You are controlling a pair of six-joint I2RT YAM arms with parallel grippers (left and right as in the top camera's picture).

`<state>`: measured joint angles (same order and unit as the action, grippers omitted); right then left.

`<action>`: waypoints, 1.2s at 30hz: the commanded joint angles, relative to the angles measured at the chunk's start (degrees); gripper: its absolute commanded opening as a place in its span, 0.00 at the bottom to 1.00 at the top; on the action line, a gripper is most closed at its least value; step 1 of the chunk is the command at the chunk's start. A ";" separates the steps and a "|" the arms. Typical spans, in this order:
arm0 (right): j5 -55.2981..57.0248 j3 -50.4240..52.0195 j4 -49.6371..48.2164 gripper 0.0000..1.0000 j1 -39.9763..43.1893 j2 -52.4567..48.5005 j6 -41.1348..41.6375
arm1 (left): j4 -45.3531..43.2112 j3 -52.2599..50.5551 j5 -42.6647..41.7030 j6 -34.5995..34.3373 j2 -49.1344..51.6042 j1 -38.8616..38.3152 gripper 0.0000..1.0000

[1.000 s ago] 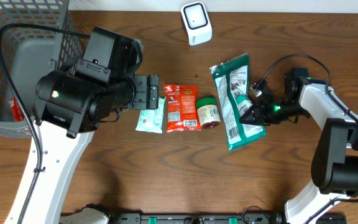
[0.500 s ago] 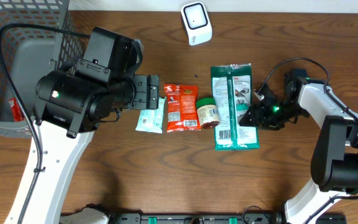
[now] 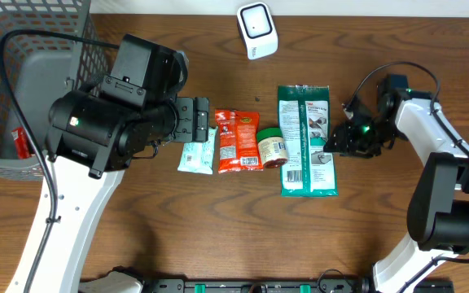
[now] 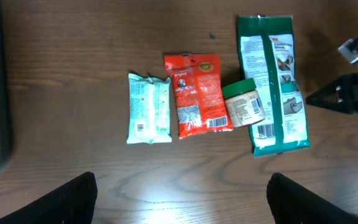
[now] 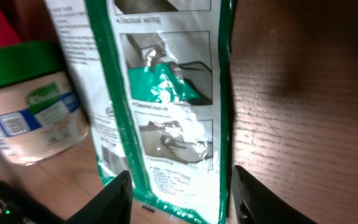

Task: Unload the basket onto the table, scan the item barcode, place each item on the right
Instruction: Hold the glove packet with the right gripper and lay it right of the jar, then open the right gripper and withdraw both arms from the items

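Since a second ago, the green pouch (image 3: 306, 140) has dropped out of its tilt and is now lying flat and straight on the wooden table (image 3: 177, 228), and the right gripper (image 3: 335, 145) has drawn back to the pouch's right edge. Its fingers are standing apart, and in the wrist view they are clamping nothing, with the pouch's long right edge running between them.

Your left gripper (image 4: 182, 180) is hanging over the left end of the row with its fingers spread wide and holding nothing.

The pouch is showing its printed back, with a barcode (image 4: 263, 131) sitting near its lower left corner. Its left edge is touching the green-lidded jar (image 3: 272, 147), which is lying on its side. The jar is pressing against the red snack bag (image 3: 238, 141), and the pale packet (image 3: 198, 152) is lying just beside that. So you are getting no gap on the pouch's left side, while bare wood is showing to its right, past the gripper.

The white scanner (image 3: 256, 30) is standing at the far edge, well apart from the pouch's top edge, with bare wood lying between them. The wire basket (image 3: 23, 73) is filling the far left corner. Bare wood is stretching along the near side of the row
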<state>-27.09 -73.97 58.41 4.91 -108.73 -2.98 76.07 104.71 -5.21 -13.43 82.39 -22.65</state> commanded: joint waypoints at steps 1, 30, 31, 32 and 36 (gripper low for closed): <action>0.28 -3.74 1.95 0.47 0.24 -0.24 0.81 | 0.17 0.50 3.15 0.70 0.42 0.15 0.87; 1.99 -15.21 9.51 0.99 -9.53 -0.24 1.05 | -16.24 0.61 14.73 -8.22 4.35 43.15 0.82; 2.01 -15.21 9.55 0.99 -9.86 -0.24 1.05 | -16.87 0.61 14.73 -7.87 5.16 43.78 0.82; 2.27 -15.21 9.81 0.99 -10.23 -0.24 1.03 | -17.64 0.61 14.73 -6.99 6.47 44.59 0.82; 4.68 -15.23 9.11 0.99 -9.90 -0.24 2.89 | -19.28 0.61 14.73 -1.97 12.35 46.60 0.82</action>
<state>-24.51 -88.44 67.99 -5.34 -108.81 -1.87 57.12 104.73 9.17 -19.66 90.54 22.72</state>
